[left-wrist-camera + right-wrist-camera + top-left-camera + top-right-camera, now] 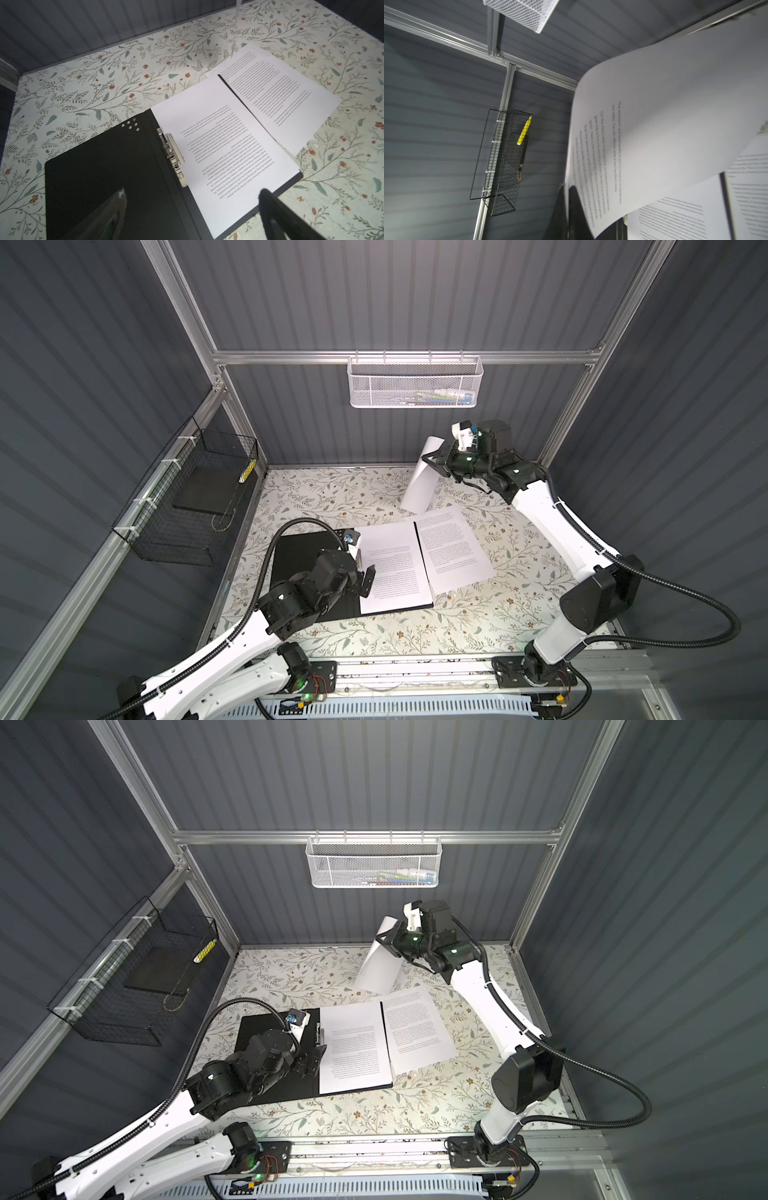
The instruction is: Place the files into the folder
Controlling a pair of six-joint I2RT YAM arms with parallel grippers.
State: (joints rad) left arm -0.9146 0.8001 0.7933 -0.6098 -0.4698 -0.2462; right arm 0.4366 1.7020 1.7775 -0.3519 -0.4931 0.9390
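I see the folder (299,547) open, black inside, printed sheet (392,564) on its right half, loose sheet (455,551) beside. Right gripper (434,459) clamps a curled sheet (419,485); left gripper (367,580) gapes above folder.

First sheet (390,564) on folder (291,556) — second sheet (453,551) rightward.

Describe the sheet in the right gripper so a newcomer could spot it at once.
Start at the white mesh basket on the back wall; below it, over the far side of the floral table, the right gripper pinches a sheet. It is the only page raised and curling, while the rest lie flat, one page inside the open folder and another page beside it.
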